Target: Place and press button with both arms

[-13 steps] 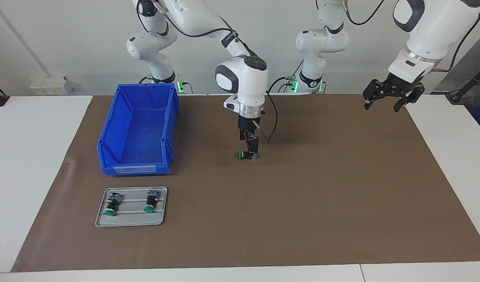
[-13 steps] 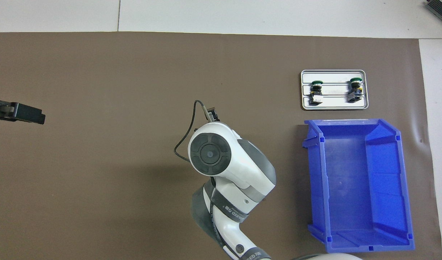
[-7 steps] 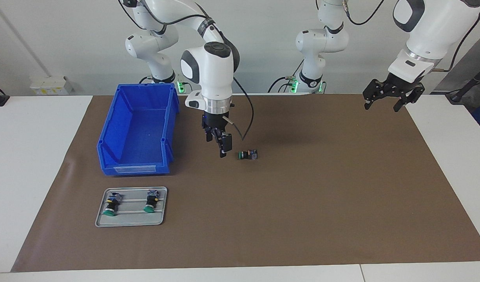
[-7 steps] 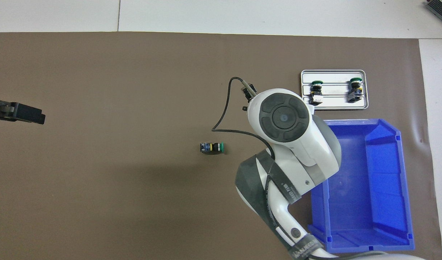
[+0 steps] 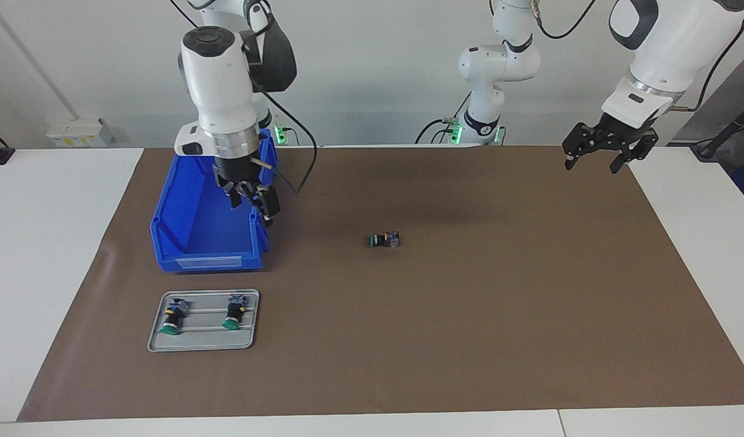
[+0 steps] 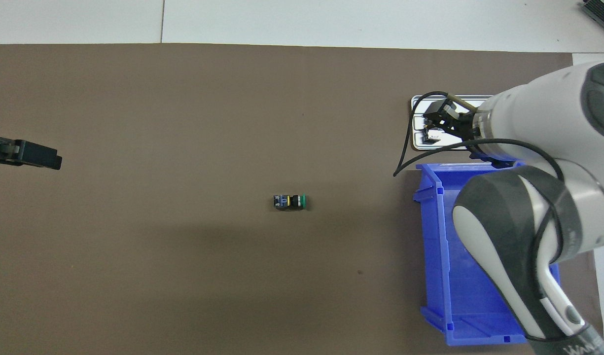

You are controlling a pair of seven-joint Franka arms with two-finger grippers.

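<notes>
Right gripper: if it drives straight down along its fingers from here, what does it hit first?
Probably the metal tray. In the facing view the right gripper hangs with open jaws, pointing down and a little toward the table's middle, over the tray's edge, beside the bin's end. Tray or mat first is unclear; depth is hard to read.

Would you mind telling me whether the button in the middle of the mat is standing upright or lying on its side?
On its side: the button lies flat on the brown mat, green cap pointing sideways toward the blue bin.
</notes>
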